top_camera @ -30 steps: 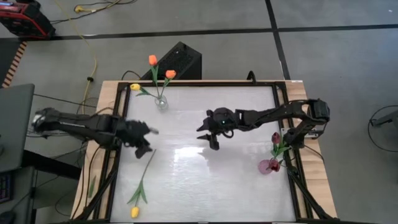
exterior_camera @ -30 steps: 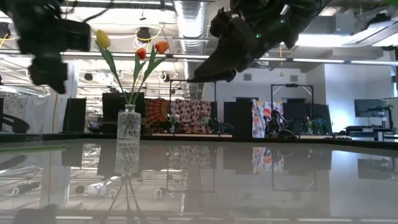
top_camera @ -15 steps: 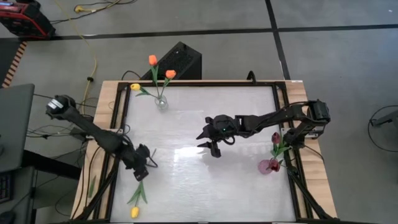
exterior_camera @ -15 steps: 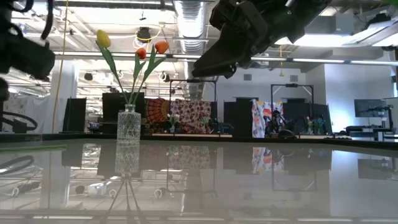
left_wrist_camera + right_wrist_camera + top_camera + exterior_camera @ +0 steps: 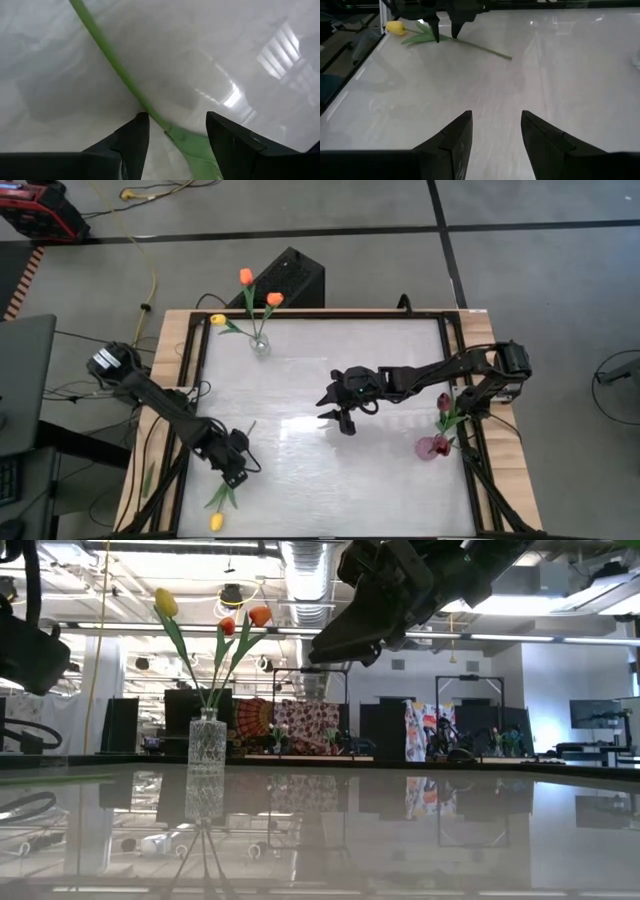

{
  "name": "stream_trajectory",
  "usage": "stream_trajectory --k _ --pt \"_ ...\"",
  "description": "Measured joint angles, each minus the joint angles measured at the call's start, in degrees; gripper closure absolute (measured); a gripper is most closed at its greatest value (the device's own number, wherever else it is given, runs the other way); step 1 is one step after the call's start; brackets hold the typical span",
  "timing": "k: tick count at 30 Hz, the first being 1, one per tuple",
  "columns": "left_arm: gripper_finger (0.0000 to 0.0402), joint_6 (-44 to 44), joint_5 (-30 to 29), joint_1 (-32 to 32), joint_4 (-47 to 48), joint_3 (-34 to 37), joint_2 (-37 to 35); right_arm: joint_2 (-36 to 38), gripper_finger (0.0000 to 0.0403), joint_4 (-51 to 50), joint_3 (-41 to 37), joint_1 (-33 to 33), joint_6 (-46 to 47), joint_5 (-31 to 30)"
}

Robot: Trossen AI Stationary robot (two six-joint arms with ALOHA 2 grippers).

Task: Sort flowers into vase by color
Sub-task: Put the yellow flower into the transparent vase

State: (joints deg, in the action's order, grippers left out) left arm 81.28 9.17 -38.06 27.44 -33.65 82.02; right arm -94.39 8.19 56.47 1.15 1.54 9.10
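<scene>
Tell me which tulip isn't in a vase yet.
The yellow tulip lying flat at the table's near left corner, its stem between the left hand's open fingers; all others stand in vases.

Both arms are dark, near-black, built of slim tubular links joined by thicker rounded joint housings. The left arm's elbow joint carries a pale grey-white band or label. Thin black cables run beside each base. The left tool [image 5: 172, 137] and the right tool [image 5: 492, 132] each end in 2 matte black, wedge-shaped fingers with angular, faceted inner faces tapering toward their tips.
</scene>
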Motion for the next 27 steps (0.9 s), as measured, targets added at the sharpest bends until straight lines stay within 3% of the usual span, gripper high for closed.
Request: stream_trajectory --k 5,12,16,22,24,27 --pt "0.0236 -0.4 -2.1 -0.3 5.2 -2.4 1.0 0.0 0.021 0.0 0.0 0.0 1.0 -0.1" --pt "0.0377 -8.0 -4.3 0.8 7.0 -3.0 1.2 0.0 0.021 -0.2 0.0 0.0 1.5 -0.2" --pt "0.0394 -14.0 -7.2 2.9 6.7 -3.7 0.0 0.0 0.021 0.1 0.0 0.1 3.8 -0.2" --pt "0.04 -29.5 -32.9 9.0 5.3 -10.3 -5.0 0.0 0.021 1.0 0.0 1.2 5.0 -0.2" --pt "0.04 -36.5 -37.4 11.6 3.9 -11.8 -6.4 0.0 0.021 1.5 0.0 2.6 1.9 -0.2" --pt "0.0401 -47.3 -38.3 16.9 -2.9 -12.5 -7.9 0.0 0.021 2.1 0.7 5.0 -4.0 -0.2"
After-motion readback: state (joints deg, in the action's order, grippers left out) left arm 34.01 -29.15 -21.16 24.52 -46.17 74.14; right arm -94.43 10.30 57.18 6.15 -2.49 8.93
